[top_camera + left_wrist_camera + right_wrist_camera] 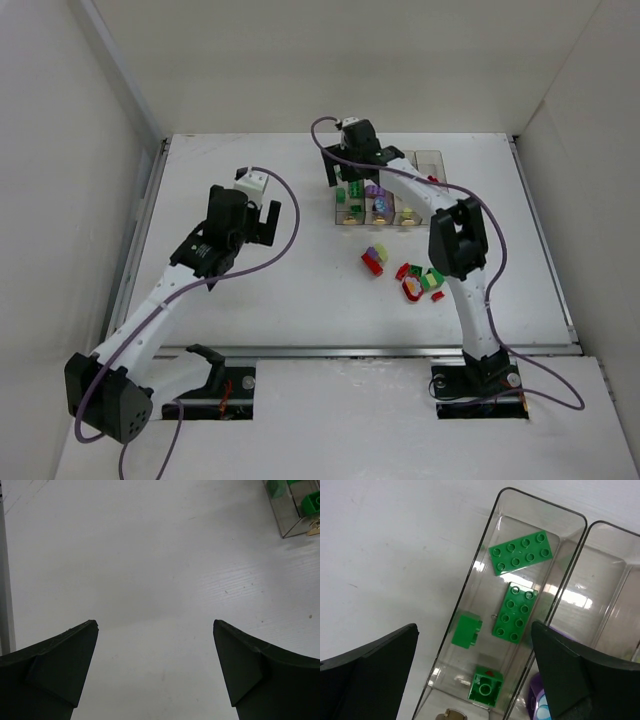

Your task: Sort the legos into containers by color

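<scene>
Four clear bins point(408, 215) stand in a row at the back of the table. My right gripper point(352, 172) hovers open and empty over the leftmost bin point(470, 580), which holds several green legos point(515, 612). A purple lego point(537, 700) lies in the bin beside it. Loose red, yellow-green, purple and green legos lie in front of the bins in two small heaps point(374, 259) point(421, 283). My left gripper point(262, 228) is open and empty over bare table point(150, 555), left of the bins. The corner of the green bin point(295, 510) shows at the top right of its view.
White walls enclose the table on three sides. A metal rail point(350, 350) runs along the near edge. The right arm point(455, 240) stretches over the right-hand bins and hides part of them.
</scene>
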Action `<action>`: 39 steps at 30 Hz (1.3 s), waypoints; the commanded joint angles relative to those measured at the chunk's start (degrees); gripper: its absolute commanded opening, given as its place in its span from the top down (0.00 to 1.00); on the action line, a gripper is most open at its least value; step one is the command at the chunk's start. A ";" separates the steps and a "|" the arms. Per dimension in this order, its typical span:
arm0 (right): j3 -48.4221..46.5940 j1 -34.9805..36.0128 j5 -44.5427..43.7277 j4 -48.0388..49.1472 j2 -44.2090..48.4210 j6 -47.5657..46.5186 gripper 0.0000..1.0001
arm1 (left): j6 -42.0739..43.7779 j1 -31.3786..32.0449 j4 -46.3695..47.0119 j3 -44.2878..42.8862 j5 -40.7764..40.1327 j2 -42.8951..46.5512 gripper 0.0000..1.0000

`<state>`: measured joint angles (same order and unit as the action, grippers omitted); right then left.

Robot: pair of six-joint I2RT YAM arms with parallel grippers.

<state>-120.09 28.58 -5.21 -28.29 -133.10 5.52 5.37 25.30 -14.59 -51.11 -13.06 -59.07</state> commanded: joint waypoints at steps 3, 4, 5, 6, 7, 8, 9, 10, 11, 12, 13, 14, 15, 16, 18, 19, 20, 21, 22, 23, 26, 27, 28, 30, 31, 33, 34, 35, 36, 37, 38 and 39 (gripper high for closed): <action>4.75 -0.19 -0.50 3.60 12.58 -1.30 0.00 | 2.28 -0.16 3.95 -4.87 -0.04 -1.49 0.00; 6.69 -0.19 -0.50 3.60 17.47 -1.30 0.00 | 2.80 -0.16 4.56 -4.87 -0.04 -1.49 0.00; 8.80 -0.19 0.28 3.60 20.04 -1.30 0.00 | 2.81 -0.16 5.44 -4.18 -0.04 -1.49 0.00; 13.52 -0.19 0.29 2.55 25.12 0.09 0.00 | 2.81 -0.16 6.58 -4.17 0.75 -0.97 0.00; 16.09 -0.19 0.29 1.58 27.52 0.11 0.00 | 3.42 -0.16 6.59 -3.13 0.75 -0.96 0.00; 18.73 0.42 -0.49 0.18 29.72 1.93 0.00 | 3.42 -0.16 7.90 -2.42 2.15 -0.09 0.00; 21.54 0.43 -1.11 -1.22 31.83 3.00 0.00 | 4.12 -0.16 8.52 -0.85 2.68 0.96 0.00; 27.57 0.95 -1.64 -3.67 33.67 4.14 0.00 | 5.00 -0.16 9.22 0.04 3.21 0.97 0.00; 30.94 0.95 -1.64 -4.48 37.35 5.98 0.00 | 5.01 -0.16 9.84 0.83 4.43 1.76 0.00; 34.28 1.48 -1.64 -5.01 39.12 6.95 0.00 | 5.70 -0.16 10.89 2.23 4.45 2.37 0.00; 37.53 2.00 -2.25 -5.02 40.80 8.01 0.00 | 5.71 -0.16 10.90 2.25 5.49 2.38 0.00; 43.48 2.01 -2.26 -4.41 43.68 9.93 0.00 | 5.71 -0.16 11.51 2.85 6.02 2.38 0.00; 45.89 2.01 -1.56 -4.40 44.84 10.91 0.03 | 5.71 -0.16 11.51 2.86 7.33 2.38 0.00; 47.83 2.01 -1.55 -3.71 45.81 11.61 0.05 | 5.71 -0.16 11.51 2.86 7.87 1.86 0.00; 51.70 2.01 -3.21 -3.17 46.96 13.54 0.13 | 5.18 -0.16 11.51 2.07 8.40 1.06 0.00; 52.50 2.01 -3.83 -3.17 46.96 13.55 0.31 | 5.18 -0.16 12.21 2.07 9.01 0.45 0.00; 53.11 1.31 -3.84 -3.17 46.97 14.25 0.41 | 4.66 -0.16 12.91 2.07 9.02 0.45 0.00; 53.90 0.61 -3.84 -3.17 46.36 14.95 0.58 | 4.13 -0.16 12.92 2.07 9.54 0.45 0.00; 53.91 -0.18 -2.97 -3.69 45.74 14.96 0.59 | 4.13 -0.16 12.92 2.07 10.15 0.45 0.00; 54.52 -2.19 -1.31 -4.22 45.13 16.00 0.62 | 4.13 -0.16 12.92 2.07 10.16 0.97 0.00; 56.45 -3.88 -0.68 -5.54 44.59 19.78 0.45 | 3.60 -0.16 12.31 2.07 11.47 1.58 0.00; 57.07 -4.58 -2.15 -5.54 45.38 20.75 0.37 | 3.60 -0.16 11.78 2.07 11.48 2.11 0.00; 58.47 -4.58 -2.87 -6.15 47.04 21.63 0.35 | 3.08 -0.16 11.78 2.07 11.48 2.12 0.00; 60.14 -4.58 -3.40 -6.16 48.72 23.57 0.33 | 3.07 -0.16 11.78 2.77 10.96 3.25 0.00; 61.72 -4.58 -3.40 -5.64 49.24 24.09 0.33 | 2.55 -0.16 11.78 3.29 10.95 3.26 0.00; 62.96 -4.58 -2.88 -4.93 49.25 24.63 0.33 | 2.54 -0.16 11.78 3.82 10.95 3.78 0.00; 62.96 -4.58 -2.26 -4.23 48.47 24.63 0.35 | 2.54 -0.16 12.30 3.83 10.95 3.79 0.00; 63.57 -4.58 -2.26 -3.62 47.15 24.63 0.35 | 2.54 -0.16 12.30 3.83 10.95 3.79 0.00; 63.58 -4.58 -1.56 -3.61 46.44 25.15 0.37 | 2.54 -0.16 12.83 3.83 10.95 3.79 0.00; 63.58 -4.58 -1.55 -3.61 46.44 25.15 0.40 | 2.54 -0.16 12.83 3.83 10.43 3.79 0.00; 63.58 -4.06 -1.55 -2.91 45.74 25.15 0.43 | 2.54 -0.16 12.83 3.83 10.42 3.79 0.00; 63.58 -4.06 -1.55 -2.91 45.73 25.76 0.46 | 2.54 -0.16 12.83 3.83 10.42 3.79 0.00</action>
<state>-56.62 23.73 -7.11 -33.78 -86.76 28.99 8.84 25.30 -4.84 -47.57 -2.96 -56.71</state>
